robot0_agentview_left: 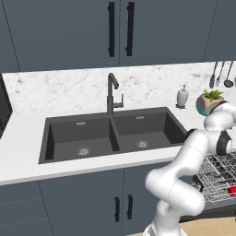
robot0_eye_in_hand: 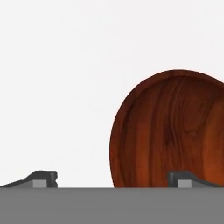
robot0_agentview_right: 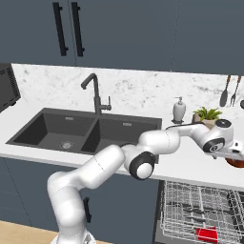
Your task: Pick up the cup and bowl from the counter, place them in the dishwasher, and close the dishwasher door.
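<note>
Hovering my hand (robot0_eye_in_hand: 111, 178) with its fingers spread wide and empty above the wooden bowl (robot0_eye_in_hand: 170, 131), which sits on the white surface (robot0_eye_in_hand: 65, 87) at the lower right of the hand view, I judge the dishwasher (robot0_agentview_right: 200, 214) rack stands pulled out to receive it.

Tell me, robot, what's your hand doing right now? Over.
Gripper open, over the counter. Wooden bowl right below, not grabbed. Red thing already in dishwasher rack. Nothing in the way.

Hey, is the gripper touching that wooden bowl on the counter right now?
Cannot tell. In the hand view the open gripper straddles the bowl's rim, one fingertip overlapping it; no gap or contact shows.
</note>
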Tool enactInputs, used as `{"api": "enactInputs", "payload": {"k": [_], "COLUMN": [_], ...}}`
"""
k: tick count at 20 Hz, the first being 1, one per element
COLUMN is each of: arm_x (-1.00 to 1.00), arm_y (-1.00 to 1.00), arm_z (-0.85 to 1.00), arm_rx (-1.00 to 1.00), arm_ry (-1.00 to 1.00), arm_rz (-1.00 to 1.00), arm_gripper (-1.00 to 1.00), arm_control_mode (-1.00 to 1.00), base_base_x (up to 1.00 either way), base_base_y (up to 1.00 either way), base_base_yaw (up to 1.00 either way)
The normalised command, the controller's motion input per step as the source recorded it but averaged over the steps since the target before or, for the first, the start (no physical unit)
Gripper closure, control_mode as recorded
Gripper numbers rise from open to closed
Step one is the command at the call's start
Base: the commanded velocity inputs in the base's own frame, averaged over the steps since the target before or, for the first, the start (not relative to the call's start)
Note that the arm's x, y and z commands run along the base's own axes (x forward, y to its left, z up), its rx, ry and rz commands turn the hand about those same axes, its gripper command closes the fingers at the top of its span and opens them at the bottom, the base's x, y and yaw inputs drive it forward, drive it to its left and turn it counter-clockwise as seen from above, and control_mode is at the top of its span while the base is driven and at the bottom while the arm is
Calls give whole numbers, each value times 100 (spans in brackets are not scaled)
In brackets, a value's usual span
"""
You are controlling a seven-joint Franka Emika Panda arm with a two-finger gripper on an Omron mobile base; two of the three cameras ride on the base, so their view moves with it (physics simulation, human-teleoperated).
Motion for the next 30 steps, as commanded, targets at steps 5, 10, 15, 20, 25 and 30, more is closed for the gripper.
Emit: {"api": "enactInputs", "payload": {"k": [5,10,15,20,25,30], "arm_x": [35,4,0,0,0,0], "arm_y": [-5,-22,-9,0,0,0], "arm_z": [0,0,-13,-24,-9,-4], "arm_rx": [0,1,6,6,2,1], "arm_ry": [4,5,11,13,10,7], "arm_rz": [11,5,0,0,0,0], "arm_gripper": [-100,-100,-100,-100,100,100], "arm_control_mode": [-100,-100,-100,-100,-100,-100], "base_base_x": [0,0,0,0,0,0], "base_base_y": [0,0,0,0,0,0], "base_base_yaw": [0,0,0,0,0,0]}}
